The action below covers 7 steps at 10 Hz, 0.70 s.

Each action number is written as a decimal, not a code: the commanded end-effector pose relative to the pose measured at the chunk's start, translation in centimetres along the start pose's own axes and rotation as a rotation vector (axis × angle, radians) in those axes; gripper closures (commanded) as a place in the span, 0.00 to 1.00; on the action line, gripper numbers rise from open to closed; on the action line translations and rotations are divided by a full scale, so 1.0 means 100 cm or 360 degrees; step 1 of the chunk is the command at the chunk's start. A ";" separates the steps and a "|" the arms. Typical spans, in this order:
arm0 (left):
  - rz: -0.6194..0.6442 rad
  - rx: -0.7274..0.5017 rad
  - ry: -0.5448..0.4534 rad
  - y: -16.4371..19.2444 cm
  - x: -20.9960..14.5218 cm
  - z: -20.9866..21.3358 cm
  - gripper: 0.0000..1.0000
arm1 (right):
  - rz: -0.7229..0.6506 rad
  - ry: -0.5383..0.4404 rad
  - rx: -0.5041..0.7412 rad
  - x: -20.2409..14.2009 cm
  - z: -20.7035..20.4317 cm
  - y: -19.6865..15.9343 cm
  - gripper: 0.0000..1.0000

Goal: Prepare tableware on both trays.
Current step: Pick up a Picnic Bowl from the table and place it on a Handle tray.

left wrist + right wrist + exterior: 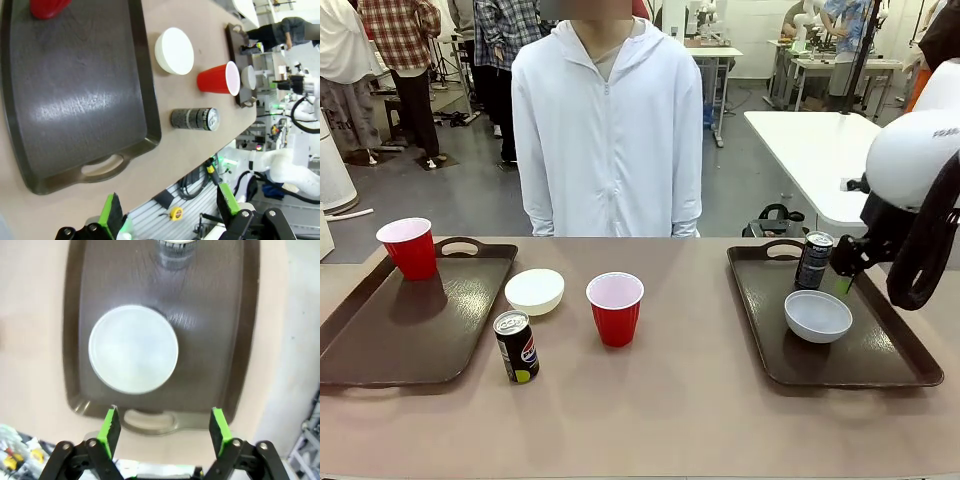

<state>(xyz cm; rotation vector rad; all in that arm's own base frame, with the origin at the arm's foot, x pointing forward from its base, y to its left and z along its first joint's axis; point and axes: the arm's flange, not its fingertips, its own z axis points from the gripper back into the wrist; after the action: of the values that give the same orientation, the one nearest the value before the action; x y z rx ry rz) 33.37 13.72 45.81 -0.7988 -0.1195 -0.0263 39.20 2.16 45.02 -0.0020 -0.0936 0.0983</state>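
The left tray carries one red cup in its far corner. On the bare table between the trays stand a white bowl, a second red cup and a dark can. The right tray holds another can upright at its far end and a white bowl in front of it. My right gripper hangs just right of that can, open and holding nothing; from its wrist I see the bowl and can below its spread fingers. My left gripper is open short of the left tray's near end.
A person in a white hooded jacket stands at the table's far edge, hands out of sight. The table's front strip is bare. Beyond the right tray's outer rim the tabletop ends close by.
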 end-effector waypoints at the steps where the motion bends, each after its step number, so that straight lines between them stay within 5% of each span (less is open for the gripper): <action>1: 0.0001 -0.0018 -0.0010 0.000 0.000 0.001 0.00 | -0.0088 0.0038 0.0020 -0.023 0.021 0.010 0.02; 7: 0.0001 -0.0018 -0.0010 0.000 0.000 0.001 0.00 | -0.0051 0.0031 -0.0007 -0.023 0.030 0.008 0.00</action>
<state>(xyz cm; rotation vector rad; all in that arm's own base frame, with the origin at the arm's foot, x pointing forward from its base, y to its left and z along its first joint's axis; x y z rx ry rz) 33.37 13.72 45.81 -0.7988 -0.1195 -0.0263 36.12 2.98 48.03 -0.0107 -0.0629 0.0538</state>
